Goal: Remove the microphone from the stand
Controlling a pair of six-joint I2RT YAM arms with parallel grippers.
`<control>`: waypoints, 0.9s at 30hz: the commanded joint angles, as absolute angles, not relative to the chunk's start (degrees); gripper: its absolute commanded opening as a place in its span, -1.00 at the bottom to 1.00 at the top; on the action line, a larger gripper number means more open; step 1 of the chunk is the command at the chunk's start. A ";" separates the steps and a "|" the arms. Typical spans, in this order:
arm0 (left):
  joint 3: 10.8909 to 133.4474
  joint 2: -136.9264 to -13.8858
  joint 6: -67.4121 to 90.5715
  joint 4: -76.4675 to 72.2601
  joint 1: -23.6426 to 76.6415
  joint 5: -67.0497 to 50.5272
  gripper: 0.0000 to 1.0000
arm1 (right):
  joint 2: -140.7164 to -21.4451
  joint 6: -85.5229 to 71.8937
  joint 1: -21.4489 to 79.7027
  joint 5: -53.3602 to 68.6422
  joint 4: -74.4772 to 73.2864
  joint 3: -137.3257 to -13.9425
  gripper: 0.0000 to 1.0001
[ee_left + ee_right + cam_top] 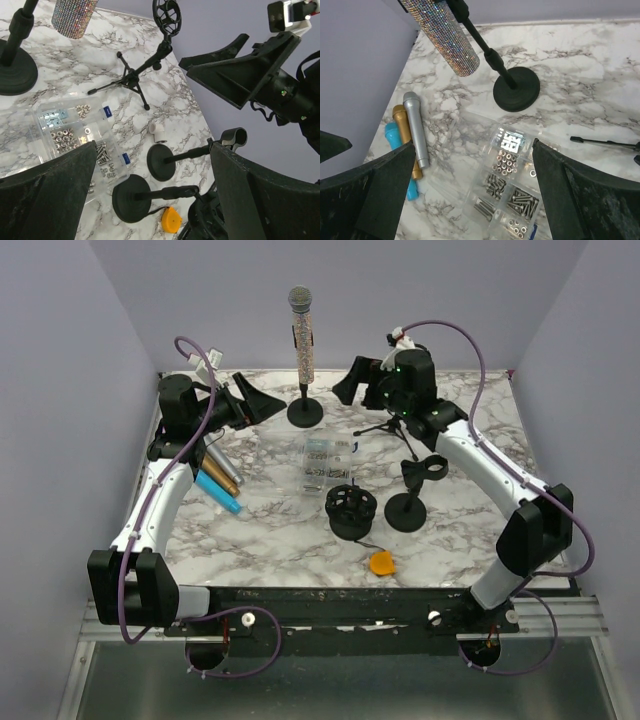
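Observation:
A glittery silver microphone (301,335) stands upright in a black stand with a round base (305,412) at the back middle of the marble table. My left gripper (255,400) is open and empty, just left of the stand's base. My right gripper (358,380) is open and empty, to the right of the stand. The left wrist view shows the microphone's lower body (75,15) and the base (15,70) at its top left, away from the left gripper (152,195). The right wrist view shows the microphone (445,35) and base (516,89) beyond the right gripper (472,190).
A clear screw box (325,465) lies mid-table. Silver, gold and blue microphones (220,480) lie at the left. An empty clip stand (415,490), a black shock mount (350,512), an orange tape measure (382,562) and a small tripod (390,425) stand at the right.

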State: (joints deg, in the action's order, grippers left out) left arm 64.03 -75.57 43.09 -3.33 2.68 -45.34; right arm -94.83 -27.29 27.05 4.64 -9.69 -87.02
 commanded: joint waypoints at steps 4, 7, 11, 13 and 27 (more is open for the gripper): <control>64.90 -74.60 40.74 -1.49 2.37 -43.54 0.86 | -101.67 -22.14 33.89 -11.40 -1.33 -93.84 1.00; 64.85 -74.61 40.77 -1.48 2.28 -43.56 0.86 | -106.96 -20.64 36.40 -12.54 -0.61 -98.46 1.00; 64.93 -74.62 40.92 -1.58 2.02 -43.74 0.86 | -113.35 -20.16 38.11 -13.56 -0.55 -104.45 1.00; 64.83 -74.70 41.12 -1.80 1.66 -43.79 0.86 | -116.07 -20.43 38.30 -13.86 -0.77 -107.06 1.00; 64.35 -77.07 42.86 -3.47 -2.23 -44.79 0.86 | -127.65 -15.03 42.41 -33.56 3.42 -116.88 0.48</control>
State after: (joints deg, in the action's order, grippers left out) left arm 64.03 -76.23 42.11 -2.11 -0.78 -44.40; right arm -124.31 -16.08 41.60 -25.06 0.95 -112.53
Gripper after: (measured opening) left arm 0.927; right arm 0.743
